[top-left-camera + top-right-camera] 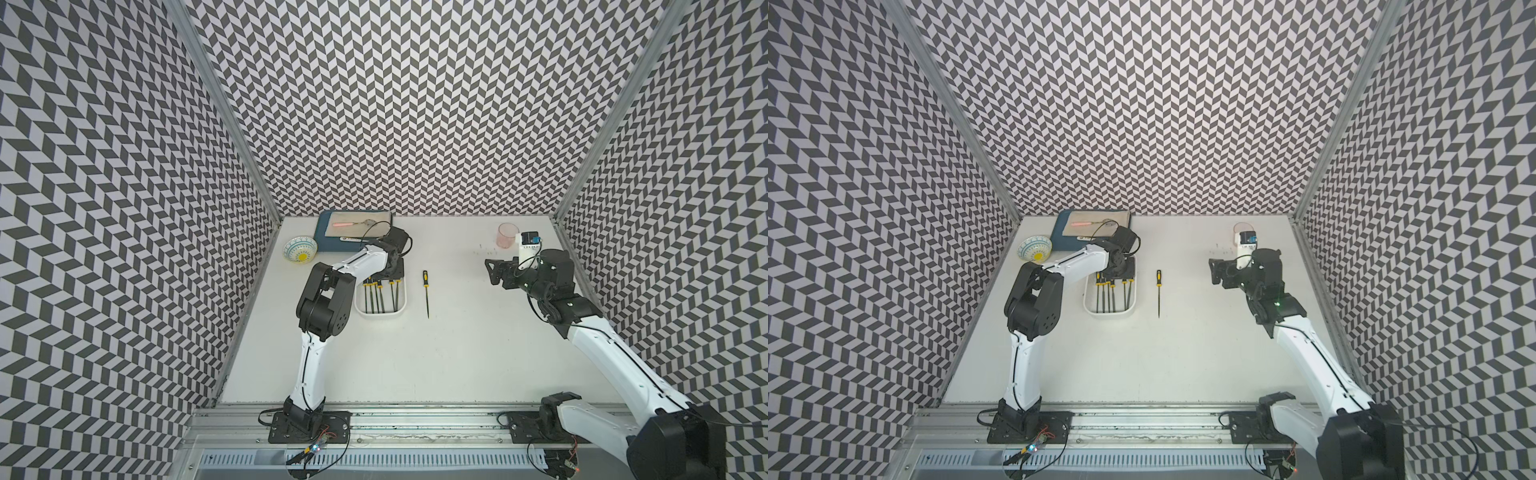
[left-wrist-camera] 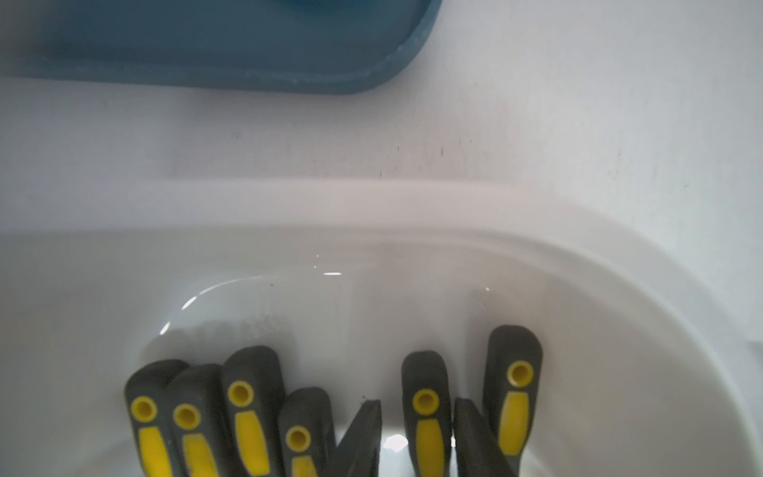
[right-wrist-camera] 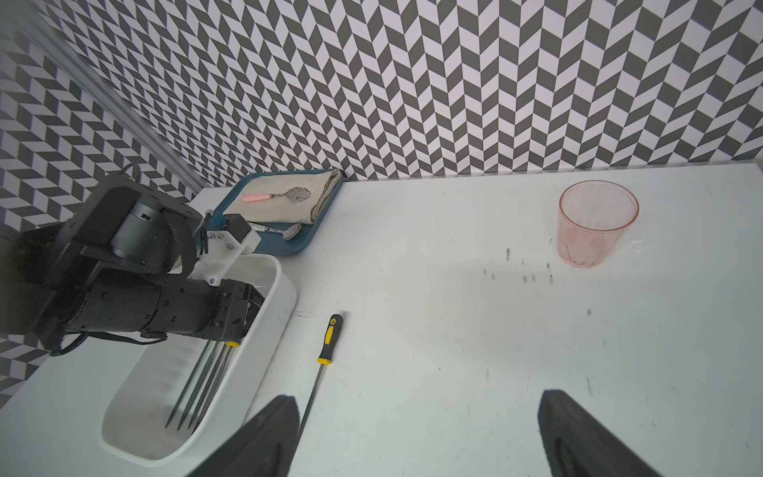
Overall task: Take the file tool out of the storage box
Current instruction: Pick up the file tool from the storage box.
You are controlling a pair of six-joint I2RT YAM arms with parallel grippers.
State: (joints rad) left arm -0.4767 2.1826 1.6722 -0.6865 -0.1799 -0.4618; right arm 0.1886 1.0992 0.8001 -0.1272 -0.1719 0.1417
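L gripper (image 2: 418, 402) is down in the storage box (image 2: 619, 297), jaws apart, straddling one file handle (image 2: 427, 429). Light shows either side, so not clamped yet. Box sits just 9 o'clock of table centre, w/ five other files inside. A neighbour handle (image 2: 516, 371) is just beside the outer finger (image 2: 475, 433).

Risks, my read:
- The closing finger nips or drags that neighbour.
- Grip lands at the butt end, so the long blade droops & its tip catches the 6 o'clock wall, tipping the light box.

Loose file (image 1: 426, 293) lies at 3 o'clock of box, so keep set-down apart from it. R gripper (image 3: 419, 396) wide apart, empty, farther out at 3 o'clock.
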